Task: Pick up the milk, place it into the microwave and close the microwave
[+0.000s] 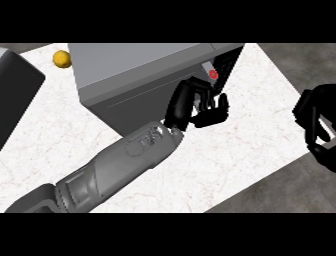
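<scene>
Looking down, I see my left forearm (pixel 119 165) crossing the white marble counter (pixel 245 130) on a diagonal from the lower left, ending at the left hand (pixel 200 107), which is up against the front corner of the grey microwave (pixel 138 75). Its fingers are curled at the microwave's front, next to a small light strip and red button on the control panel; I cannot tell whether the fingers actually close on anything. My right hand (pixel 330 130) shows at the right edge, off the counter's side, fingers bent and holding nothing. A yellow fruit (pixel 62 58) lies behind the microwave's left corner, and a dark appliance (pixel 1 100) stands at far left.
</scene>
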Controlling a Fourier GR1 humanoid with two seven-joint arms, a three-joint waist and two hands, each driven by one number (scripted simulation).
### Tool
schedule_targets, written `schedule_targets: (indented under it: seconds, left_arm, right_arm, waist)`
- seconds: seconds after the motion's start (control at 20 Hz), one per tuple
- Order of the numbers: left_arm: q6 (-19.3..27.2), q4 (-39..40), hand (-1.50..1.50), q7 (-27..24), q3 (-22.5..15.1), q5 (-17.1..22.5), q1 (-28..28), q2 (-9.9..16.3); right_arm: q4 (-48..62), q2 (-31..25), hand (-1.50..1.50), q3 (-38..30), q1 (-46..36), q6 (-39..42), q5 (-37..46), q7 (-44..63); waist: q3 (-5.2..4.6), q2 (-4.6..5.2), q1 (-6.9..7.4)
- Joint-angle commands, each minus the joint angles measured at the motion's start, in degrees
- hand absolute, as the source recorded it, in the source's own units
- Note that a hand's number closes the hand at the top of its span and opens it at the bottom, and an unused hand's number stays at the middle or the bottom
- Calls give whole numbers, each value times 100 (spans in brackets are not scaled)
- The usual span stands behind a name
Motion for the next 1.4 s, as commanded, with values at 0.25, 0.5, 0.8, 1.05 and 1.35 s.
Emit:
schedule_targets:
  seconds: [0.25,0.5,0.8,1.05,1.35]
  left_arm:
    - [-46,307,150,-77,46,9,-548,-266]
    - [72,241,150,-136,55,71,-506,-265]
    - [177,-190,150,279,1295,1344,105,-276]
    - [-343,-104,150,133,1623,1849,333,-283]
    - [-1098,121,150,-16,1594,2286,521,-229]
  right_arm:
    - [-480,48,150,189,92,344,-202,-82]
    - [-699,43,150,209,163,361,-321,-23]
    - [-936,-22,150,786,540,538,-333,425]
    - [-1180,6,150,976,899,414,-400,584]
    - [-1609,179,150,1081,1211,129,-422,621]
  waist:
    - [8,58,-214]
    - [11,61,-285]
    - [-120,182,176]
    - [-104,135,370]
    - [-102,77,605]
